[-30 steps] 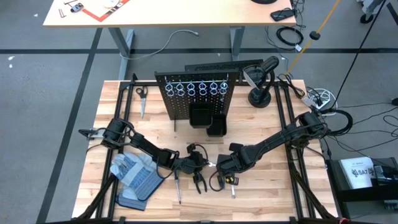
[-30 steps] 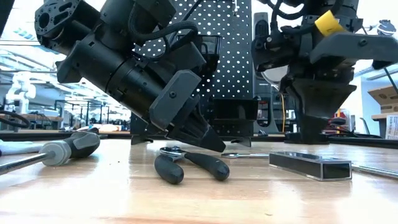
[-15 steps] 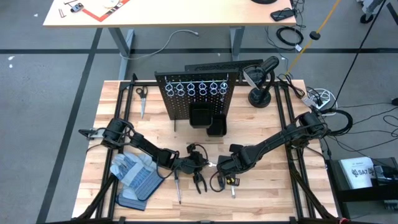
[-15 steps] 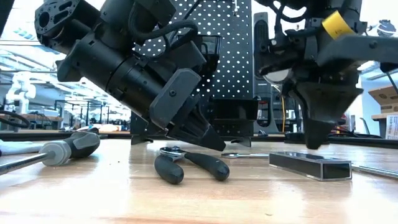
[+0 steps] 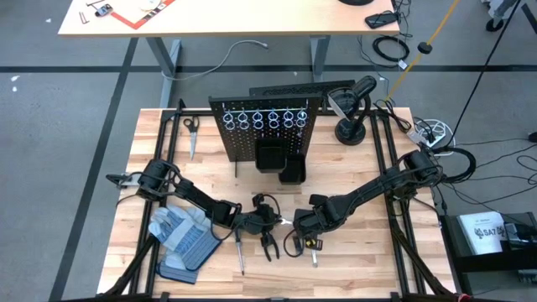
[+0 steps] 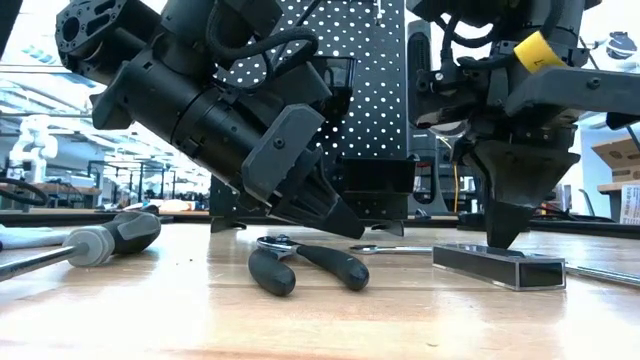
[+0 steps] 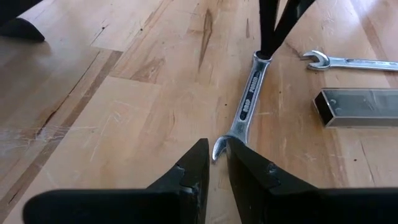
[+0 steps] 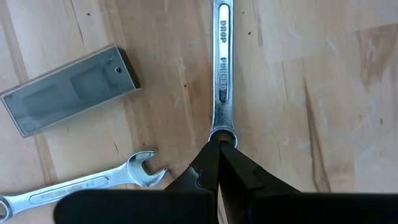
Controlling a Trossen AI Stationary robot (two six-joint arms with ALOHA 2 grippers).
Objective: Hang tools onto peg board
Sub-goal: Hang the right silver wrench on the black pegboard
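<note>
A silver wrench (image 7: 247, 99) lies on the wooden table between my two grippers. My left gripper (image 7: 216, 152) is shut on its open end, while my right gripper (image 8: 219, 146), shut, points down at its ring end. A second wrench (image 8: 81, 183) and a short grey metal piece (image 8: 68, 90) lie flat beside it. Dark-handled pliers (image 6: 310, 262) and a screwdriver (image 6: 90, 240) lie on the table near the left arm. The black peg board (image 5: 264, 126) stands upright at the far side. My left gripper pinches the wrench's open end (image 7: 219, 144) between its two fingertips. The fingers slant down from the table's left side and lie along the wrench. The wrench lies flat on the table. My right gripper has its shut fingertips on the wrench's ring end (image 8: 219, 132). It comes from above, pointing steeply down.
Grey-and-blue gloves (image 5: 185, 239) lie at the near left under the left arm. Scissors (image 5: 190, 130) lie left of the peg board, whose small black bins (image 5: 281, 164) jut toward me. A black stand (image 5: 351, 117) is at the far right.
My right gripper has come down a little, still shut, until its tip reaches the wrench's ring end. My left gripper and the tools have kept still.
</note>
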